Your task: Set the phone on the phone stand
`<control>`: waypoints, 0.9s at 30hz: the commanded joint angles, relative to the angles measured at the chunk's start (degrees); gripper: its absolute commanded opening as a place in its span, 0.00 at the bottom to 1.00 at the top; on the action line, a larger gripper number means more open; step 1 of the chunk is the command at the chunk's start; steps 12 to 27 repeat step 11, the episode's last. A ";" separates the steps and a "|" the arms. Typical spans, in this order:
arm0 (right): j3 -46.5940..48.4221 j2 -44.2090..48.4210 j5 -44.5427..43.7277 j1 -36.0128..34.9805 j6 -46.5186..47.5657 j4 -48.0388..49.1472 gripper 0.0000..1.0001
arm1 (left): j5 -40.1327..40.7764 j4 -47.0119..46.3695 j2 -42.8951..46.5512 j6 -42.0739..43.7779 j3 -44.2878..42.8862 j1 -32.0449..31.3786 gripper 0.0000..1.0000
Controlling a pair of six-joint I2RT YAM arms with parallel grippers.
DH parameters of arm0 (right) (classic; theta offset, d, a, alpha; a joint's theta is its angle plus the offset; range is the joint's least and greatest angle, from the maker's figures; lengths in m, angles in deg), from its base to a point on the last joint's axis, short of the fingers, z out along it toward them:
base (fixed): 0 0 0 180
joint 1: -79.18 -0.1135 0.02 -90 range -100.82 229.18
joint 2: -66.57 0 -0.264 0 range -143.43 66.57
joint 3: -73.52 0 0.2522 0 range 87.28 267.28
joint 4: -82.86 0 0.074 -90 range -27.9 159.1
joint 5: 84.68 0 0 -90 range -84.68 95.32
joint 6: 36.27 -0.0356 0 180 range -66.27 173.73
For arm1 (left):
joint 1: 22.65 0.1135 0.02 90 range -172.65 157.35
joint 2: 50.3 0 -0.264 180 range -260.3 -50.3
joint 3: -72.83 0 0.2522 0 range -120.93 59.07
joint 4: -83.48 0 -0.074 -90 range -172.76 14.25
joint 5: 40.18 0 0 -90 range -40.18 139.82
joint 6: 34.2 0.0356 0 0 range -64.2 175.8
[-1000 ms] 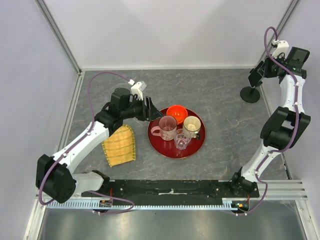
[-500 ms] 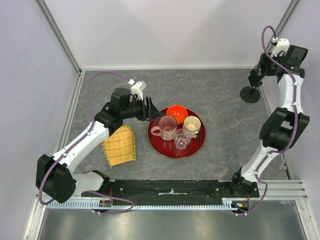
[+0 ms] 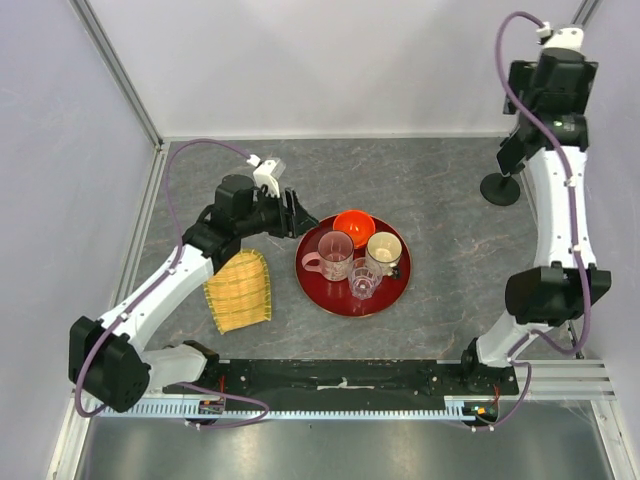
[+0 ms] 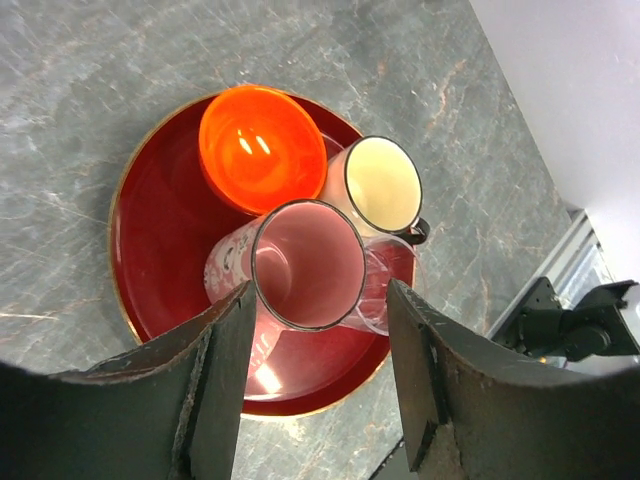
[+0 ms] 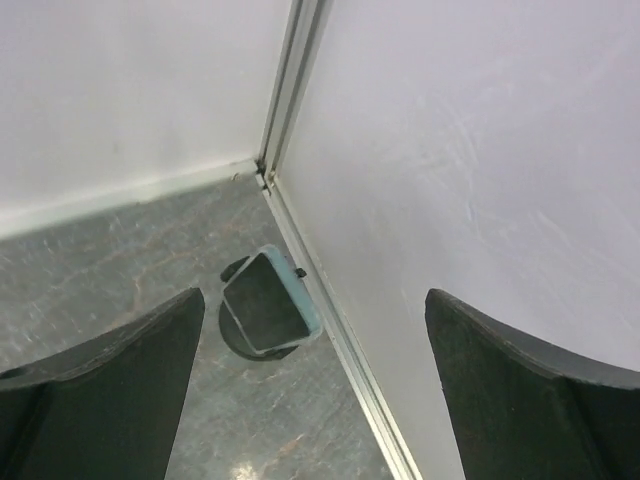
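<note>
Your right gripper [image 5: 315, 296] hangs with its fingers spread wide and nothing between them. The phone [image 5: 268, 303] lies straight below that gap, apart from both fingers. It leans tilted on the phone stand [image 3: 498, 189] with its dark face turned up toward the gripper, just beside the side wall [image 5: 450, 150]. From this you can judge the main step as done: the phone is out of the grip and the stand is carrying it. What you cannot confirm is whether its lower edge is properly seated in the bracket. In the wrist view the phone covers the post, leaving only a sliver of the base showing beneath it, and in the overhead view the gripper itself partly hides the phone. What is left, by the look of it, is to check that the phone holds its lean and then take the arm clear without brushing it. Your left gripper [image 4: 322, 300] is also spread and empty, well apart from all this. The red tray [image 4: 150, 240] lies below and ahead of it, with the pink cup [image 4: 305, 265] in line between its fingers, and it appears to have no part in the finish
</note>
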 commanded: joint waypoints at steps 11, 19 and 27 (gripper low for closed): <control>-13.17 29.43 -26.15 -53.22 -4.87 4.62 0.98 | 6.54 -3.80 14.48 7.49 0.25 0.11 0.63; -13.17 29.43 -26.15 -53.22 -4.87 4.62 0.98 | 6.54 -3.80 14.48 7.49 0.25 0.11 0.63; -13.17 29.43 -26.15 -53.22 -4.87 4.62 0.98 | 6.54 -3.80 14.48 7.49 0.25 0.11 0.63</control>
